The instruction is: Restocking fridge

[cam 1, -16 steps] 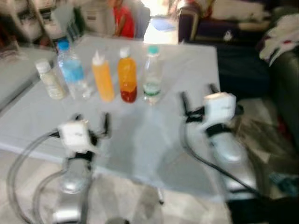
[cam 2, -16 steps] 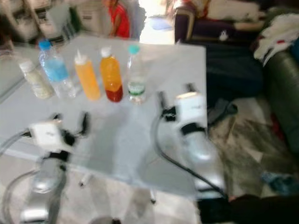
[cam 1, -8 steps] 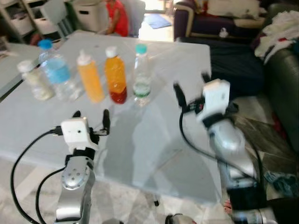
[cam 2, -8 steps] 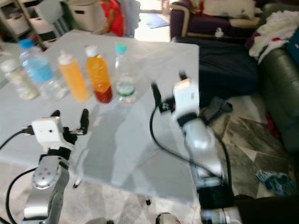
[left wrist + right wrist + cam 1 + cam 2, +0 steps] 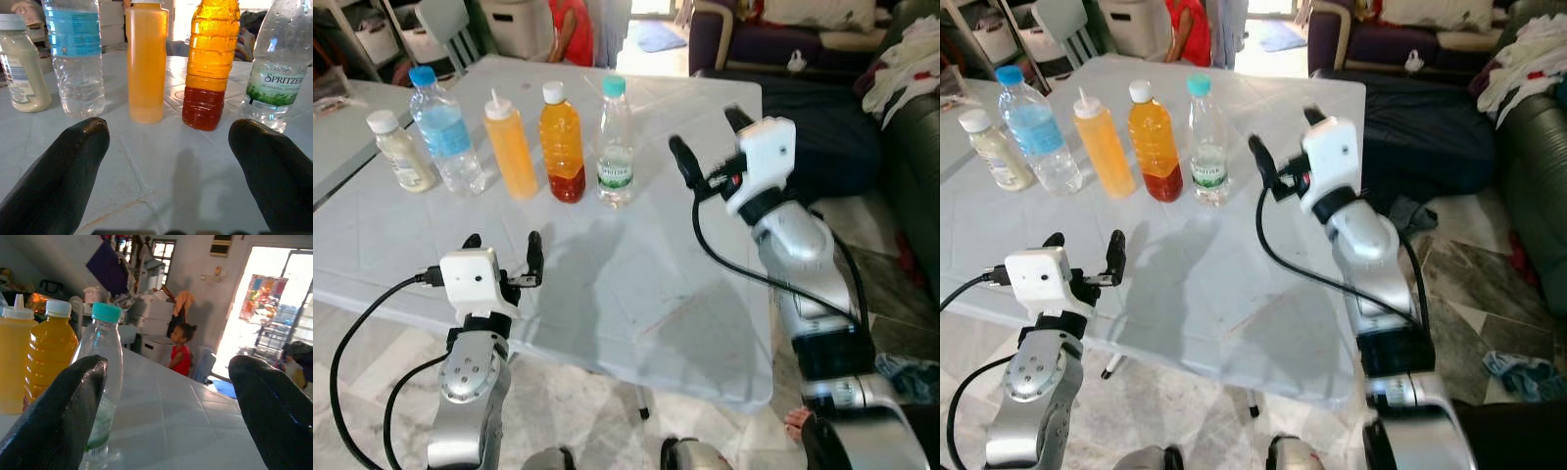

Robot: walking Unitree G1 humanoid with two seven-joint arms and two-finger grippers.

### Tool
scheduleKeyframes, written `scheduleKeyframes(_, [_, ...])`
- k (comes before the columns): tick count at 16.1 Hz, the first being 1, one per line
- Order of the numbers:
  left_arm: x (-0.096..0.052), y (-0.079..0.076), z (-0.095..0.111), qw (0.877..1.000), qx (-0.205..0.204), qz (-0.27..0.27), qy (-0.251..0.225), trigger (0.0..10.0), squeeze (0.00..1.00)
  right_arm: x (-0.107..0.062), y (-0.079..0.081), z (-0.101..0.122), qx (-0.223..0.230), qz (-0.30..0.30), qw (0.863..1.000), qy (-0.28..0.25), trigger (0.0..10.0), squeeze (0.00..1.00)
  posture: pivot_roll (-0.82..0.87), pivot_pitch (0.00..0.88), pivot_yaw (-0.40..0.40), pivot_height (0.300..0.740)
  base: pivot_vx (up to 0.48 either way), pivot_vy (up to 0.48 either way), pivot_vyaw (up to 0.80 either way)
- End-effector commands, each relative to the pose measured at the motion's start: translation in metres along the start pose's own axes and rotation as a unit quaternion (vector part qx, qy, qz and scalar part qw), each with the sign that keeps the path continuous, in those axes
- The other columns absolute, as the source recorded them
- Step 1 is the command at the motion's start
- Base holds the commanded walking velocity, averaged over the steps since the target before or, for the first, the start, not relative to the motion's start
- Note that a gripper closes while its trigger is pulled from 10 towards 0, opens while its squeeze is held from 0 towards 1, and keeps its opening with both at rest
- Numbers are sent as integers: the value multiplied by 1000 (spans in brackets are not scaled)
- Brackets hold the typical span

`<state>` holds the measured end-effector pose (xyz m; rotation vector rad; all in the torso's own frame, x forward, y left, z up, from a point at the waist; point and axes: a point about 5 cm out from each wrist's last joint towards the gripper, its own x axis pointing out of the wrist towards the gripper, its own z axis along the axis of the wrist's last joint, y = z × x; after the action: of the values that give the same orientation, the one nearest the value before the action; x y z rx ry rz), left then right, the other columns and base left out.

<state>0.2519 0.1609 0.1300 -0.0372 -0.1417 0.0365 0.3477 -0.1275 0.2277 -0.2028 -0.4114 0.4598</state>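
Several bottles stand in a row at the far left of the white table (image 5: 636, 284): a small cream bottle (image 5: 397, 152), a blue-labelled water bottle (image 5: 442, 132), a yellow squeeze bottle (image 5: 509, 147), an orange juice bottle (image 5: 564, 145) and a clear teal-capped bottle (image 5: 615, 145). My left gripper (image 5: 502, 245) is open and low over the table's near edge, facing the row with nothing between its fingers (image 5: 73, 161). Raised to the right of the teal-capped bottle (image 5: 100, 382), my right gripper (image 5: 705, 132) is open and empty, apart from the bottle.
A person in red (image 5: 570, 29) is beyond the table's far edge, near a chair (image 5: 445, 24). A dark sofa (image 5: 803, 69) and a green couch with clothes (image 5: 911, 117) stand at the right. A second table (image 5: 337, 122) adjoins on the left.
My right gripper has risen slightly and swung left toward the teal-capped bottle. The head view has shifted and sharpened. The left gripper has stayed put.
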Motion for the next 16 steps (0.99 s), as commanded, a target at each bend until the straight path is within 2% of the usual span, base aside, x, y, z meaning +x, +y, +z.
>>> scheduleKeyframes(1, [-1, 4, 3, 1000, 7, 0, 0, 10000, 0, 1, -2, -1, 2, 5, 1000, -4, 10000, 0, -3, 159, 46, 740, 0, 0, 0])
scheduleKeyframes(6, [-4, 5, 6, 1000, 21, 0, 6, 10000, 0, 14, 5, 8, 19, 60, 998, -26, 10000, 0, 23, 179, 65, 740, 0, 0, 0])
scheduleKeyframes(10, [-10, 10, 9, 999, 31, -4, 13, 10000, 0, 40, 7, 27, 29, 108, 992, -53, 10000, 0, 61, 199, 81, 740, 0, 0, 0])
scheduleKeyframes(13, [-12, 11, 11, 999, 34, -6, 14, 10000, 0, 52, 14, 35, 29, 137, 988, -63, 10000, 0, 70, 198, 84, 740, 0, 0, 0])
scheduleKeyframes(16, [-12, 10, 13, 999, 35, -9, 15, 10000, 0, 60, 14, 39, 29, 141, 987, -69, 10000, 0, 71, 199, 84, 740, 0, 0, 0])
